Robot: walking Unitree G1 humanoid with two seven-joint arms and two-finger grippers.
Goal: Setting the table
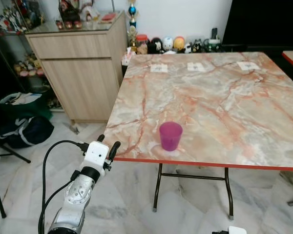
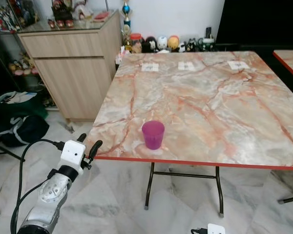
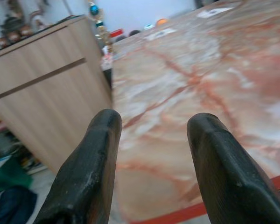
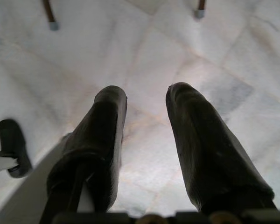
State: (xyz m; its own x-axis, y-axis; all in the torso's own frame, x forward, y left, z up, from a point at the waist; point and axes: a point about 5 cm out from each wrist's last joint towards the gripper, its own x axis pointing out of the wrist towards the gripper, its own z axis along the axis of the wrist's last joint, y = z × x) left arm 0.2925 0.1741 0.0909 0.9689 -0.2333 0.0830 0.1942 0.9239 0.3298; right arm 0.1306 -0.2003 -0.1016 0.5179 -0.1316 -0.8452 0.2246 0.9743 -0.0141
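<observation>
The purple cup (image 1: 170, 135) stands upright on the marble worktop (image 1: 224, 97), low and centre in the frame, close to the red front edge. The left claw (image 1: 108, 147) sits at lower left, just off the worktop's near-left corner, fingers spread and empty. The right claw (image 4: 144, 100) hangs over the marble floor (image 4: 144, 42), fingers apart, holding nothing. A wooden cabinet (image 1: 78, 68) occupies the upper left.
</observation>
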